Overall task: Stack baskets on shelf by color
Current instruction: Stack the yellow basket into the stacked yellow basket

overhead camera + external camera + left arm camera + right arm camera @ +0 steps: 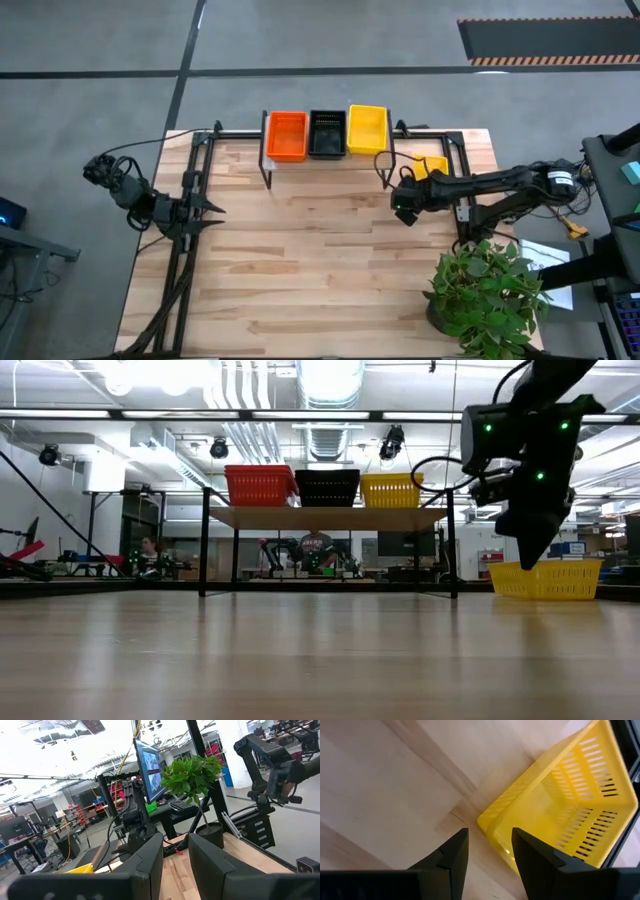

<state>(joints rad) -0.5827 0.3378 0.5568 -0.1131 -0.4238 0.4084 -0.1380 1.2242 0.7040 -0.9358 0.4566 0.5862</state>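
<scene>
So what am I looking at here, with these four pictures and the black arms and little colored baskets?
It is a robot with two dark arms at a wooden table, each ending in a two-finger gripper. One picture looks straight down, one looks level across the tabletop, and two come from cameras on the wrists. A small shelf at the back carries a red-orange basket, a black basket and a yellow basket. Another yellow basket on the table sits beside the shelf. The right gripper hangs open just above its edge, holding nothing. The left gripper waits open at the table's left side, also empty. A potted plant stands at the near right corner.
</scene>
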